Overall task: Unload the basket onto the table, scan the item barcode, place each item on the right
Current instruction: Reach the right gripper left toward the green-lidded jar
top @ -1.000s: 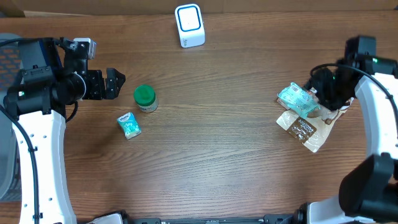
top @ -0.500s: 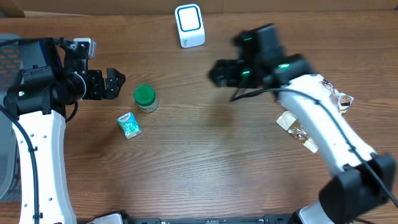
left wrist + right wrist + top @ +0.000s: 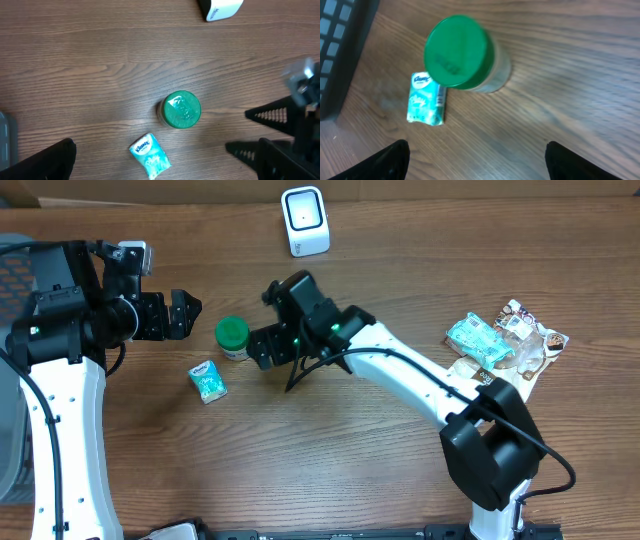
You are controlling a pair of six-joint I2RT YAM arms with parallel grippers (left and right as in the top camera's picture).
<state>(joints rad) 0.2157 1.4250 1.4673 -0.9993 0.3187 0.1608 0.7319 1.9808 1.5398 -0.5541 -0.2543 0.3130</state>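
"Kleenex" is printed on the small tissue pack (image 3: 150,156)

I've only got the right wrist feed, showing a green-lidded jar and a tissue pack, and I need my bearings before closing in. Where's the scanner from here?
Observer: The scanner stands at the far edge of the table, beyond the jar and a little to the robot's right of it.
Operator: Is the other arm near the jar?
Observer: The left gripper hangs open on the jar's opposite side, apart from it and holding nothing.
Operator: Any other items outside my frame?
Observer: A heap of snack packets lies near the right end of the table.
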